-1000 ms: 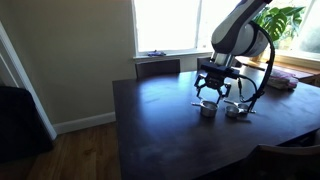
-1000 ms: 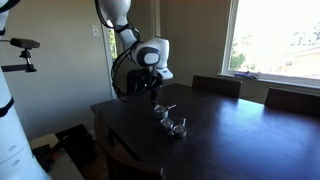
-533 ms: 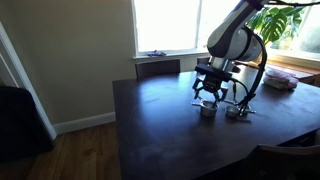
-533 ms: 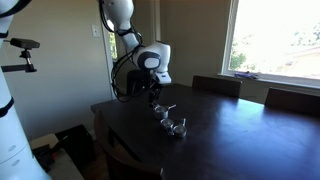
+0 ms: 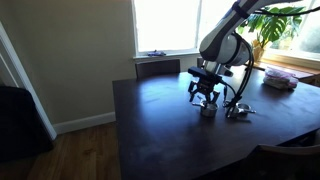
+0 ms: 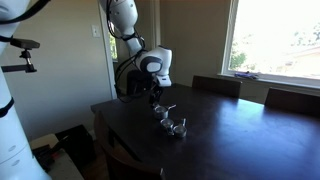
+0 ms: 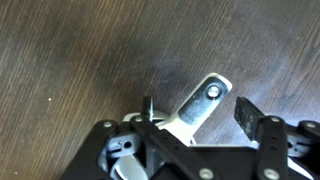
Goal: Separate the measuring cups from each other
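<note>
Measuring cups [image 5: 209,109] sit on dark wooden table [image 5: 160,125], toward right side, in close cluster [image 6: 173,122]. Gripper [image 5: 206,97] hangs low just above leftmost cup. Wrist view: flat handle [image 7: 205,100] lies between spread fingers [image 7: 244,113], clear gap at right finger; starting to close, nothing clasped yet.
</note>
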Robot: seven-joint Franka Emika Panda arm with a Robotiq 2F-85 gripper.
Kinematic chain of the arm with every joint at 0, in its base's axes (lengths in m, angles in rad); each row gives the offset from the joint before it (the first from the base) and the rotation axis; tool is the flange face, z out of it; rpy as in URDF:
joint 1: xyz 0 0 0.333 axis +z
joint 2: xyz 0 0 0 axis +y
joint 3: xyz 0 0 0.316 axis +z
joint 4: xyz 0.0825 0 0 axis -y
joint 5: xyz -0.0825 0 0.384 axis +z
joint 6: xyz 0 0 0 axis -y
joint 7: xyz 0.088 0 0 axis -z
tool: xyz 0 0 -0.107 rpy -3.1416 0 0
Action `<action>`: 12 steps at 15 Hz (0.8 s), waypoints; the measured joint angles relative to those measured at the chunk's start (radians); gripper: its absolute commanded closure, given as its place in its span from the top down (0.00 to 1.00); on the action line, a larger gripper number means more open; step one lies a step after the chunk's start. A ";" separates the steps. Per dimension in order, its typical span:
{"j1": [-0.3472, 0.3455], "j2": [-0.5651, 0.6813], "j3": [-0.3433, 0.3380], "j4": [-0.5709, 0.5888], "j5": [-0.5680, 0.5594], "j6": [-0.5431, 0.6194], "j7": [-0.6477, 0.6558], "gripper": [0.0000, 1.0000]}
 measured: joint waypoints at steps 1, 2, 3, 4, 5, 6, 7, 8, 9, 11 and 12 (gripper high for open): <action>0.000 0.005 0.001 0.006 0.000 0.000 0.003 0.46; 0.000 0.009 0.002 0.012 0.000 0.000 0.007 0.41; 0.000 0.011 0.003 0.016 0.000 0.000 0.010 0.33; 0.000 0.014 0.003 0.020 0.000 0.000 0.012 0.27; 0.000 0.018 0.004 0.024 0.000 0.000 0.014 0.20; 0.000 0.022 0.004 0.027 0.000 0.000 0.015 0.15; 0.000 0.025 0.004 0.030 0.000 0.000 0.015 0.07; 0.000 0.026 0.004 0.031 0.000 0.000 0.015 0.11; 0.000 0.026 0.005 0.032 0.000 0.001 0.015 0.13; 0.001 0.027 0.006 0.032 0.000 0.001 0.015 0.13; 0.001 0.026 0.006 0.032 -0.001 0.001 0.015 0.13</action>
